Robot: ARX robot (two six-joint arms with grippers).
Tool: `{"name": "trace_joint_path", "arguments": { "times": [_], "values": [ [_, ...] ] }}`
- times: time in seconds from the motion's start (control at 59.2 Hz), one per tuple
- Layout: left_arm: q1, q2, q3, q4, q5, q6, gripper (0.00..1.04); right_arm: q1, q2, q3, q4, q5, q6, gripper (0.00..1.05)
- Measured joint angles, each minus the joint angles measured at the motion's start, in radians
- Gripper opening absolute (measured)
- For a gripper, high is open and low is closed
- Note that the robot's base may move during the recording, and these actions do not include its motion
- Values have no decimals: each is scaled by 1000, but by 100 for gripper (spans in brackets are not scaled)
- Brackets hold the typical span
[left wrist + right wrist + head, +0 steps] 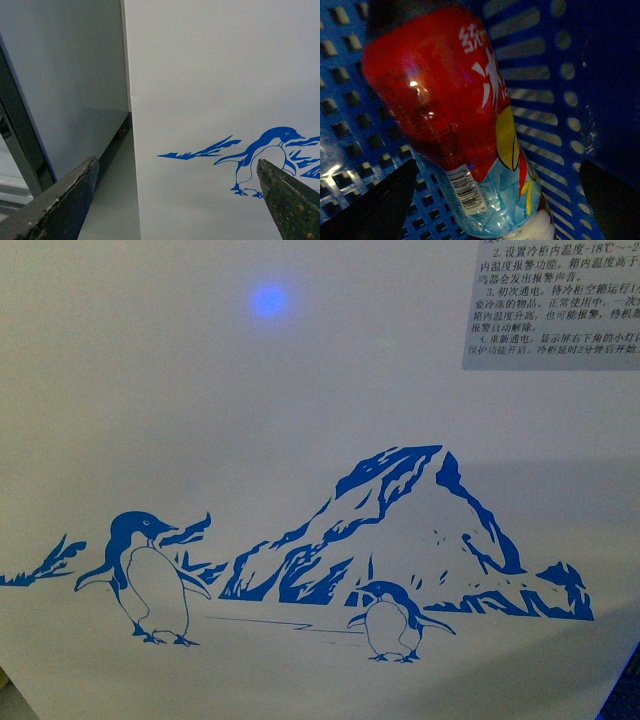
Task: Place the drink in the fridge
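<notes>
Facing the fridge [210, 75], the left hand [176, 161] is released; the released right hand [498, 164] alone sees the drink [440, 90].

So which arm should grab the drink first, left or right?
Right. The right tool hangs open over the drink lying in the blue basket. The left tool, also open, only faces the fridge wall, with no drink in sight.

Left gripper [177, 161]: two dark, wedge-shaped fingers [65, 200], scuffed, with pale wear along the edges. Right gripper [498, 164]: fingers [382, 205] plain black, tapered.
</notes>
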Motion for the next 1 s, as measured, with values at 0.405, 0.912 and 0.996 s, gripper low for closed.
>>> {"name": "trace_joint_path", "arguments": {
  "times": [0.405, 0.912, 0.996],
  "values": [
    [0, 0, 0, 0, 0, 0, 97, -45, 131, 96, -71, -14, 27, 97],
    [0, 0, 0, 0, 0, 0, 97, -72, 178, 164, -95, -65, 60, 70],
    [0, 0, 0, 0, 0, 0, 97, -66, 174, 160, -99, -89, 62, 60]
  ]
}}
